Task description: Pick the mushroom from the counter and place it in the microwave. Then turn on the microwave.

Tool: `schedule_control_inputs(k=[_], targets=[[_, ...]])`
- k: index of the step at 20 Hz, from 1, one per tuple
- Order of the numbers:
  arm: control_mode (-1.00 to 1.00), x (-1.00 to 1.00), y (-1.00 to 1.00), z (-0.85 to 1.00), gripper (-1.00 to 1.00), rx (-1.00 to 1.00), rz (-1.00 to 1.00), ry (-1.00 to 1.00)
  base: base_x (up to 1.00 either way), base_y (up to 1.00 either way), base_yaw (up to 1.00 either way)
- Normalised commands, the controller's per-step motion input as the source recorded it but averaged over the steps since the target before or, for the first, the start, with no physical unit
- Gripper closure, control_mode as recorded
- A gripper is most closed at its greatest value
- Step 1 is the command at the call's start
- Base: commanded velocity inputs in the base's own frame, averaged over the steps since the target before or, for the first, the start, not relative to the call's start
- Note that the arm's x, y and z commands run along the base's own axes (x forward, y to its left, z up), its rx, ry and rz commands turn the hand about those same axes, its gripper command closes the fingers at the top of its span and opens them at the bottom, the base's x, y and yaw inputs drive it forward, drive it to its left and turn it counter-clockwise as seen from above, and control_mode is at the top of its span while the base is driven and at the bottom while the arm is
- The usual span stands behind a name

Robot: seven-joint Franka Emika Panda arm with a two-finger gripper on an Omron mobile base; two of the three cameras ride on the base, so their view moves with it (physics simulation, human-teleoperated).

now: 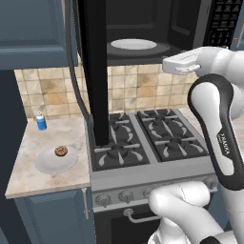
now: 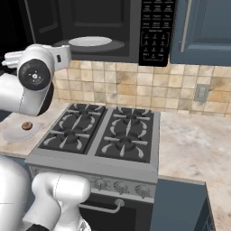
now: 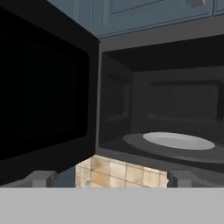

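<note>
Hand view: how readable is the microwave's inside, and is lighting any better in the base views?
Hand view: the microwave cavity is dim, its open door almost pure black, while the pale turntable plate stands out. Left base view: evenly lit and sharp; the mushroom on its white plate reads clearly. Right base view: the same soft light, no glare on the counter.

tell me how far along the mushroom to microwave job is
Done: the microwave door is swung open, its inside dish bare. In hand: nothing; the hand is open, up facing the microwave opening. Left: the mushroom sits on its white plate on the counter, so picking, placing, shutting the door and starting all remain.
</note>
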Motion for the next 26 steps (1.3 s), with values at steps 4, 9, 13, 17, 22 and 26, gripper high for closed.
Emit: schedule_control_inputs(k=[4, 9, 13, 17, 22, 26], targets=[[-1.0, 0.17, -0.13, -0.01, -1.0, 0.0, -0.1, 0.08, 0.0, 0.0, 0.0], [-1.0, 0.16, -0.08, 0.0, -1.0, -0.02, -0.11, 0.13, 0.0, 0.0, 0.0], [-1.0, 0.09, -0.07, 0.0, -1.0, -0.02, -0.12, 0.14, 0.0, 0.0, 0.0], [-1.0, 0.08, -0.06, 0.0, -1.0, -0.01, -0.12, 0.14, 0.0, 0.0, 0.0], [-1.0, 0.09, -0.06, -0.04, -1.0, -0.02, -0.12, 0.11, 0.0, 0.0, 0.0], [-1.0, 0.05, -0.04, -0.09, -1.0, -0.03, -0.12, 0.1, 0.0, 0.0, 0.0]])
